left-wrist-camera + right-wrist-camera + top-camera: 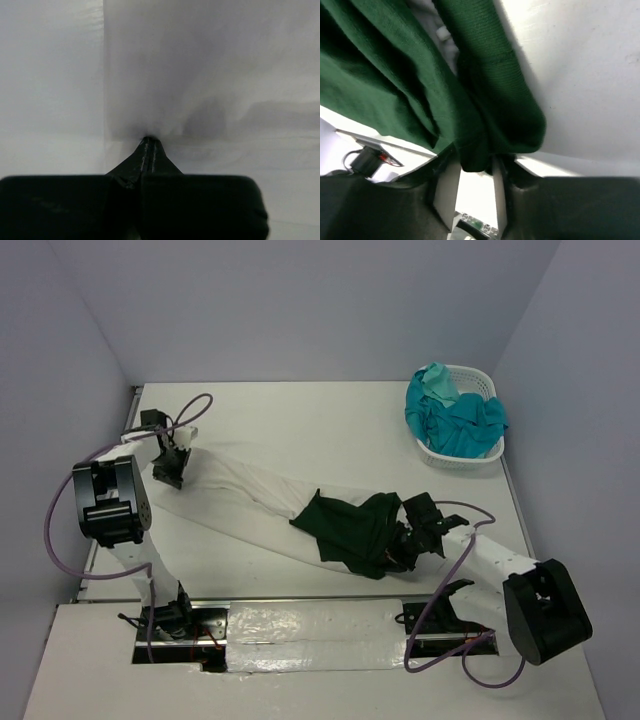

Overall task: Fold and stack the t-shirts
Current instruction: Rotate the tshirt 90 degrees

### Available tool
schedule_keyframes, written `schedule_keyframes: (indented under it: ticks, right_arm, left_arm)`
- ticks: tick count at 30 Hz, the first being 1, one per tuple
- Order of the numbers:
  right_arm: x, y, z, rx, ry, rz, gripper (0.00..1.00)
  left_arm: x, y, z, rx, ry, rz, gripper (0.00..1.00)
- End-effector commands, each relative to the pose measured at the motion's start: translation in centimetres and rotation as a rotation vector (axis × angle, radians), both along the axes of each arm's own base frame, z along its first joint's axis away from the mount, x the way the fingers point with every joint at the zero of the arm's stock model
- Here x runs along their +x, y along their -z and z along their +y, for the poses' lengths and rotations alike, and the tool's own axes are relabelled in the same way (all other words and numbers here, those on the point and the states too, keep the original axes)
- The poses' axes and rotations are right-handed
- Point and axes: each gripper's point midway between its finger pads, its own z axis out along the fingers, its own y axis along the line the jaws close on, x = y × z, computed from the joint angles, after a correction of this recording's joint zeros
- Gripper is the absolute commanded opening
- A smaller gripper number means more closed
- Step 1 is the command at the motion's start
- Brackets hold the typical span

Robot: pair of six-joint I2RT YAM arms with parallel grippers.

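Right fingers point(449, 192) pinch the limp, dark green shirt point(395, 75); left fingers point(148, 150) clamp the white shirt point(200, 75); corners would likely hold best.

White tee point(240, 495) right end hidden under green tee point(350, 525) (left wrist view blurred)

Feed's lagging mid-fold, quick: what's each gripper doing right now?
Left gripper: closed, pinching the white t-shirt.
Right gripper: closed on the dark green t-shirt.
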Motion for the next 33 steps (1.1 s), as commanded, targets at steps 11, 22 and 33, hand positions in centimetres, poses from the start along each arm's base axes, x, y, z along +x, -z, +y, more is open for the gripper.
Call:
schedule_keyframes:
  ticks: [11,22,33]
  right_arm:
    - [6.3,-1.1,-1.5,-0.244,-0.151,-0.053,0.0]
    - [20.8,0.8,-0.8,-0.465,-0.334,-0.05,0.0]
    - [42.0,-2.1,0.7,-0.534,-0.212,-0.349,0.65]
  left_arm:
    - [-4.0,-0.4,1.9,0.082,-0.008,0.015,0.0]
    - [-10.3,-1.0,2.3,0.132,0.002,0.077,0.0]
    - [-13.2,-4.4,-1.0,0.014,0.223,0.065,0.28]
